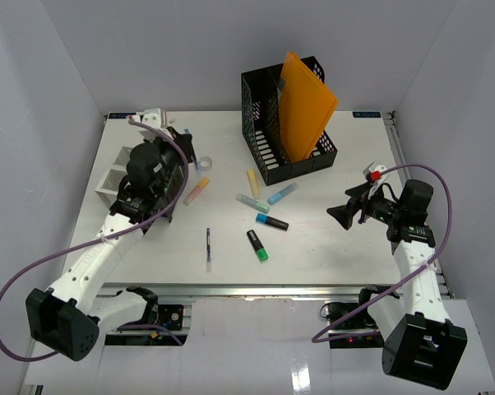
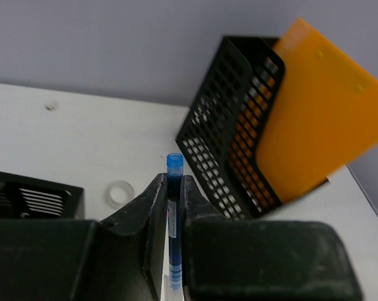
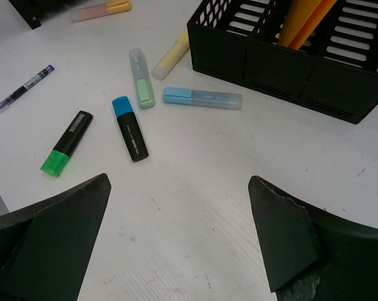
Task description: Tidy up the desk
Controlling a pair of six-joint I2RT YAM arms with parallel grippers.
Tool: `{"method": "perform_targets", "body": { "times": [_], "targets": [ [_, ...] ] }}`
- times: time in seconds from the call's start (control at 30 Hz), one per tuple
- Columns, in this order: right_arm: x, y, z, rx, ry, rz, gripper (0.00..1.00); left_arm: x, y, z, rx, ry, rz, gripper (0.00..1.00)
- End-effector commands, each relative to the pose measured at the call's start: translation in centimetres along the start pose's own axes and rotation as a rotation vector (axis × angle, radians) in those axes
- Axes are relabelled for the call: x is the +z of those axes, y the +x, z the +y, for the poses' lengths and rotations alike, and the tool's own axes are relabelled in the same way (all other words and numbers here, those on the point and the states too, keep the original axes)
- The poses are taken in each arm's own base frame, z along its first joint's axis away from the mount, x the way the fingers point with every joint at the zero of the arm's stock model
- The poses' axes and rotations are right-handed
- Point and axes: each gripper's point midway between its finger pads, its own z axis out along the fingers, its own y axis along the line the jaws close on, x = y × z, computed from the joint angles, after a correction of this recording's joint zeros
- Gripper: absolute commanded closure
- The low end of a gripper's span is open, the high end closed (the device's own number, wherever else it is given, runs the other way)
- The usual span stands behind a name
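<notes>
The white desk (image 1: 338, 263) spans the floor of the enclosure under both arms, with its metal rail along the near edge. Over the desk's left side, the left gripper (image 2: 174, 188) is clamped on a blue-capped pen (image 2: 174, 164), whose cap pokes past the fingertips. The right gripper (image 3: 179, 213) hangs over the right side with its jaws wide apart, holding nothing. 2 green-capped highlighters lie mid-desk, and the black mesh file holder (image 1: 264, 140) stands at the far edge.

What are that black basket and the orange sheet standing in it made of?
Black basket: probably moulded plastic with a matte finish, going by its thick-walled grid and slotted base, though coated metal is possible. Orange sheet: likely thin plastic, since its face is smooth, flat and faintly glossy.
</notes>
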Motion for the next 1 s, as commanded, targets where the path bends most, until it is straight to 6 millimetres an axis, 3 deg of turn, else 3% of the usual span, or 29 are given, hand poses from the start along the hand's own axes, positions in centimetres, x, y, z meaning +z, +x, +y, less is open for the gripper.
{"method": "perform_targets", "body": {
  "times": [0.0, 0.17, 0.4, 0.6, 0.97],
  "targets": [
    [-0.2, -1.1, 0.0, -0.037, -0.003, -0.032, 0.03, 3.2, -3.4, 4.5, 0.047, -0.106, -0.154, 1.00],
    [-0.3, -1.1, 0.0, -0.034, -0.002, -0.034, 0.03, 5.5, -4.3, 7.8, 0.091, -0.128, -0.232, 1.00],
    [-0.3, -1.2, 0.0, -0.034, -0.008, -0.037, 0.03, 7.3, -3.0, 11.7, 0.128, -0.179, -0.235, 1.00],
    [-0.3, -1.2, 0.0, -0.033, -0.007, -0.036, 0.03, 8.5, -0.4, 12.5, 0.160, -0.159, -0.183, 1.00],
    [-0.3, -1.2, -0.1, -0.034, -0.003, -0.035, 0.03, 7.5, 3.2, 14.1, 0.166, -0.190, -0.128, 1.00]
  ]
}}
